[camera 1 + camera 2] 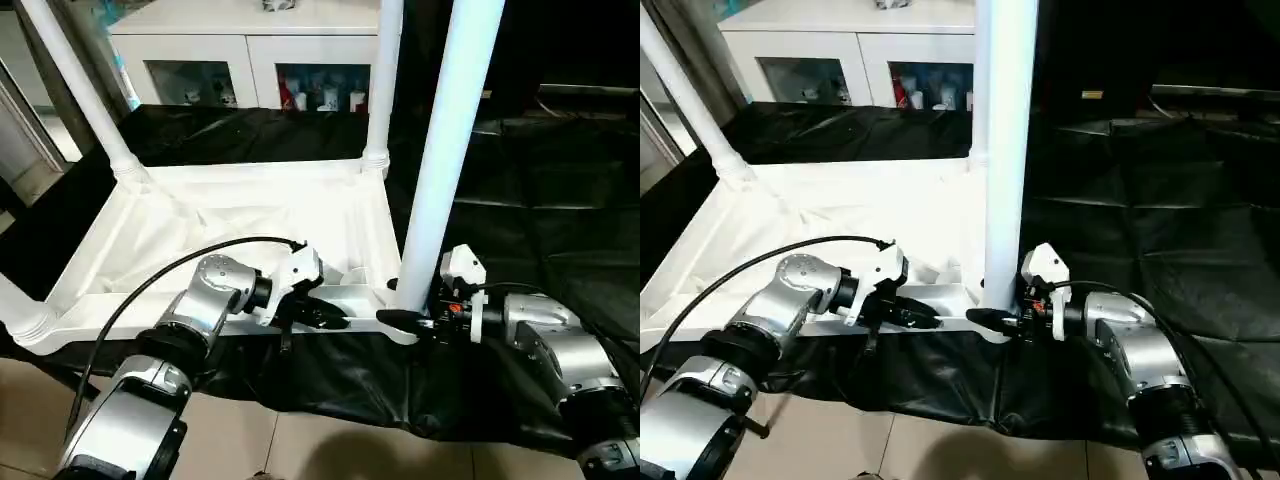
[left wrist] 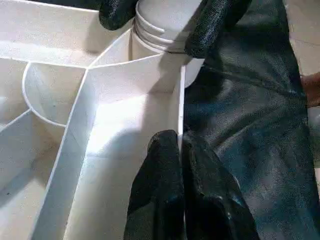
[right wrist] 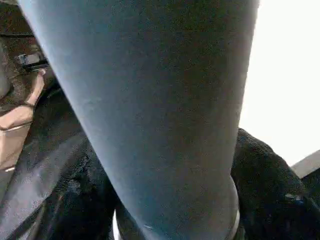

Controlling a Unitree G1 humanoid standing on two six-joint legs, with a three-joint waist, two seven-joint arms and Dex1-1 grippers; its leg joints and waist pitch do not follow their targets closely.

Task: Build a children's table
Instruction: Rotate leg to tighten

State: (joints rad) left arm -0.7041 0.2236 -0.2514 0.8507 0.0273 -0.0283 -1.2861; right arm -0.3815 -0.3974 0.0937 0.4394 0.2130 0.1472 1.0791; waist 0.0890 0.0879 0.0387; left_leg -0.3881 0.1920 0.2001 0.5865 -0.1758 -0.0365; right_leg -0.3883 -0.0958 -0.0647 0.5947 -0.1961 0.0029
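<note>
Gripping the base of the near-right leg (image 1: 440, 150), the right gripper (image 1: 405, 320) has its two black fingers closed around the tube just above the corner socket, while the left gripper (image 1: 325, 318) pinches the near rim of the upturned table top (image 1: 200, 235), which lies on black sheeting in front of a white cabinet (image 1: 250, 45). From the head camera I count four legs standing in corners: far left (image 1: 75, 80), far right (image 1: 383, 80), the held one, and one at the near-left corner (image 1: 15, 305) that runs out of view; so the assembly looks nearly finished, with this last leg perhaps still to be pressed home. Seen from the left wrist, one pair of fingers (image 2: 167, 195) is shut on a thin rib wall, and the other gripper's fingers clasp the ridged leg end. Seen from the right wrist, that leg (image 3: 150, 110) stands between the dark fingers.
</note>
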